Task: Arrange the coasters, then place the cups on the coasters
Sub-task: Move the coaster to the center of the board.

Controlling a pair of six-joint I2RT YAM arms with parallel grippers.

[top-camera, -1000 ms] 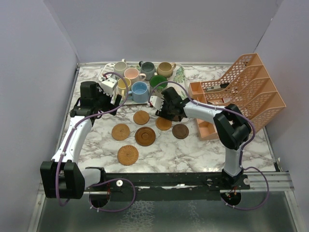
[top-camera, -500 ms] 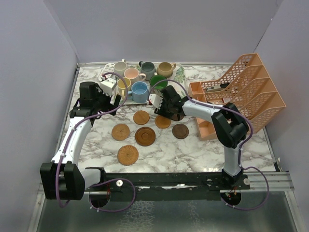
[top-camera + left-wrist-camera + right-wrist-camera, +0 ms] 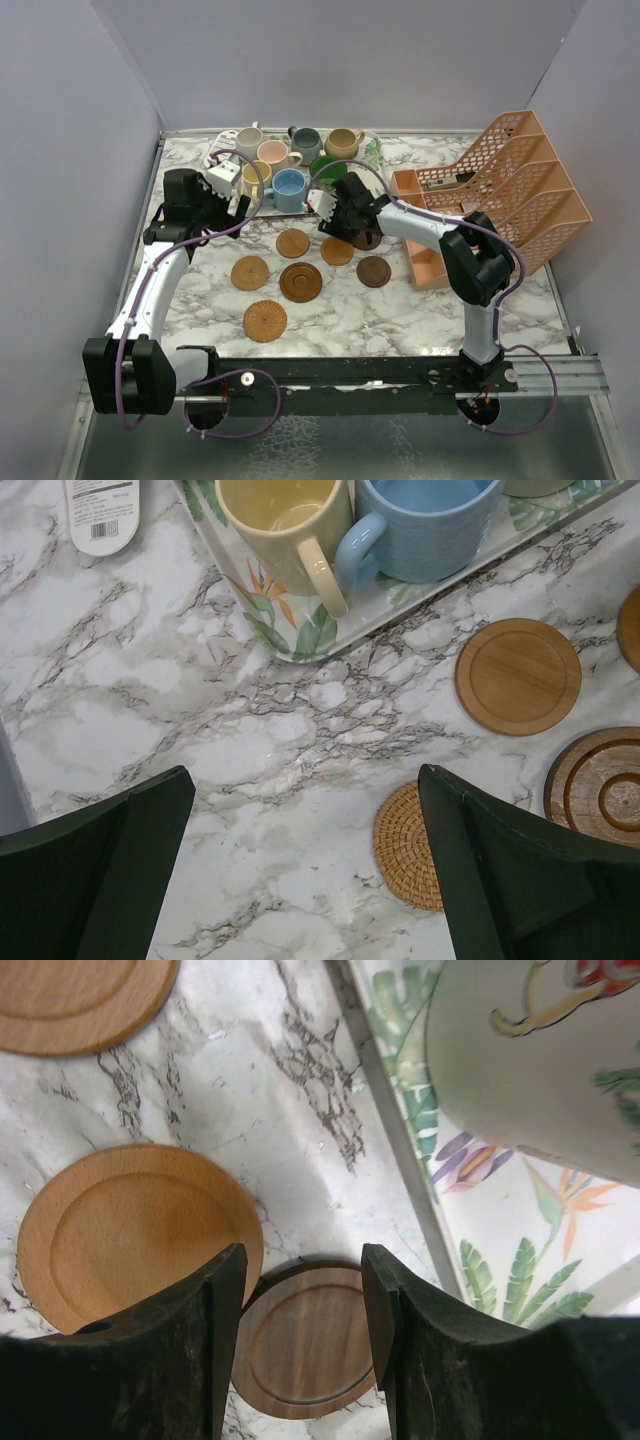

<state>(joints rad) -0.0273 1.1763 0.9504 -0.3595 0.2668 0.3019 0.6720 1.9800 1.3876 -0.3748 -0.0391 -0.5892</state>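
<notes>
The left gripper [image 3: 305, 790] hangs over the marble table [image 3: 120, 680]. Its two fingers are wide apart and nothing is between them. Just past its fingertips sits the leafy tray [image 3: 300, 645]. On the tray the yellow cup [image 3: 285, 520] and the light blue cup [image 3: 430, 530] stand close together. A woven coaster [image 3: 405, 845] lies flat on the table right by one finger, which hides part of it. A ringed brown coaster [image 3: 600, 785] lies just beside the woven one. A light wood coaster [image 3: 518, 676] lies a bit farther out, near the tray's edge. From above, the other cups [image 3: 306, 142] stand on the tray behind those two. A second woven coaster [image 3: 265, 320] lies well back from both hands, nearest the arm bases. The right gripper [image 3: 300, 1260] is down low by the tray's near edge. Its fingers are part way apart, with one on each side of the dark brown coaster [image 3: 305, 1345]. I cannot tell if they are squeezing its rim. A tan coaster [image 3: 135, 1230] lies just beside the dark one. On the other side, a painted cup [image 3: 540, 1070] stands on the tray ahead of the hand. A reddish brown coaster [image 3: 374, 271] lies near this hand, back toward its arm. The orange rack [image 3: 520, 190] stands far over on the right.
</notes>
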